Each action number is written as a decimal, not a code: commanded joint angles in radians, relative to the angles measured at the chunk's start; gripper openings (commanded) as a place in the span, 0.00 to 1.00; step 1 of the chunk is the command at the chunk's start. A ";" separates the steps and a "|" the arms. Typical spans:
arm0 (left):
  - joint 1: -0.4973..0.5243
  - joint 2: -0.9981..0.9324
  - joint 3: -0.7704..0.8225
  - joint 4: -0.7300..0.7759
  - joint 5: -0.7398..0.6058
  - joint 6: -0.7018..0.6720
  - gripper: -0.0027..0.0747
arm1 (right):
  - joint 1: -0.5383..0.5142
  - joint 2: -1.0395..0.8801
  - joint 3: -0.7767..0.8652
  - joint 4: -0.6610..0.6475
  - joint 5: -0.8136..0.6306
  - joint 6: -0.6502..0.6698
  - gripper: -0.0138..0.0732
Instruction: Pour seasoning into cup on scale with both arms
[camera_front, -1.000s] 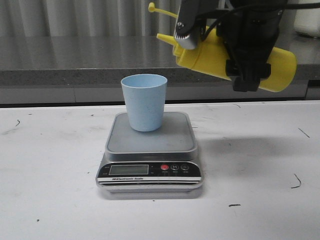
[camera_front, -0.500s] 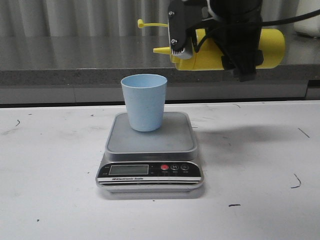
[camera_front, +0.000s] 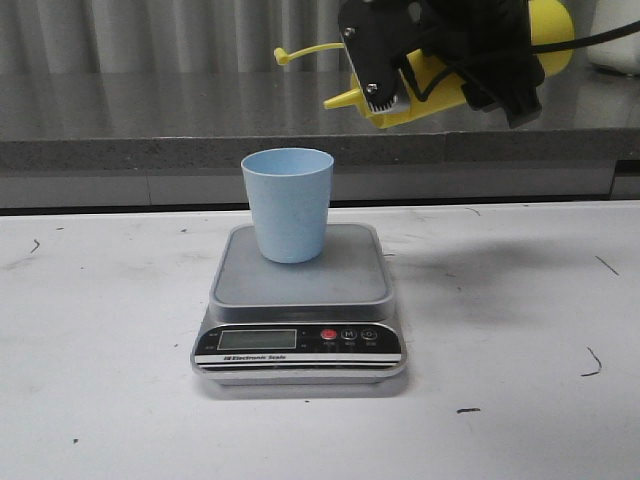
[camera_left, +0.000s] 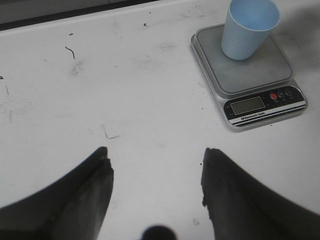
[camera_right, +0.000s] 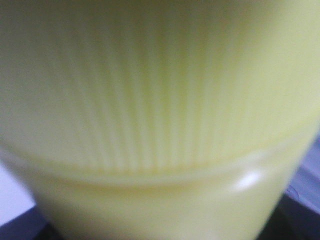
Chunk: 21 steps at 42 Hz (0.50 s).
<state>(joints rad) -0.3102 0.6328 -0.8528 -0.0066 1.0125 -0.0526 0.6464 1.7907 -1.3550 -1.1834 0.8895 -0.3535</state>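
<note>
The light blue cup (camera_front: 288, 205) stands upright on the grey platform of the scale (camera_front: 300, 290). My right gripper (camera_front: 430, 60) is shut on the yellow seasoning bottle (camera_front: 410, 105), which it holds in the air up and to the right of the cup. The bottle is tilted, its nozzle (camera_front: 340, 100) pointing down-left, above the cup's right rim. Its cap hangs on a tether (camera_front: 292, 52). The bottle (camera_right: 160, 120) fills the right wrist view. My left gripper (camera_left: 155, 165) is open over bare table, away from the cup (camera_left: 248, 27) and the scale (camera_left: 245, 75).
The white table (camera_front: 110, 330) carries small dark marks. A grey counter ledge (camera_front: 120, 120) runs along the back behind the scale. The scale's display (camera_front: 258, 339) and buttons face the front.
The right arm has turned the bottle from nozzle-up, through level, to nozzle-down. The bottle's base has risen. The cup, the scale and the left gripper have not moved.
</note>
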 joint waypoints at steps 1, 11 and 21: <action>0.003 0.002 -0.025 -0.009 -0.068 -0.006 0.53 | 0.000 -0.054 -0.037 -0.102 -0.003 -0.014 0.52; 0.003 0.002 -0.025 -0.009 -0.068 -0.006 0.53 | 0.000 -0.054 -0.037 -0.093 -0.022 0.014 0.52; 0.003 0.002 -0.025 -0.009 -0.068 -0.006 0.53 | -0.004 -0.056 -0.037 0.004 -0.059 0.284 0.52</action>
<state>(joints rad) -0.3102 0.6328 -0.8528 -0.0066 1.0125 -0.0526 0.6464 1.7907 -1.3550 -1.1339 0.8301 -0.1812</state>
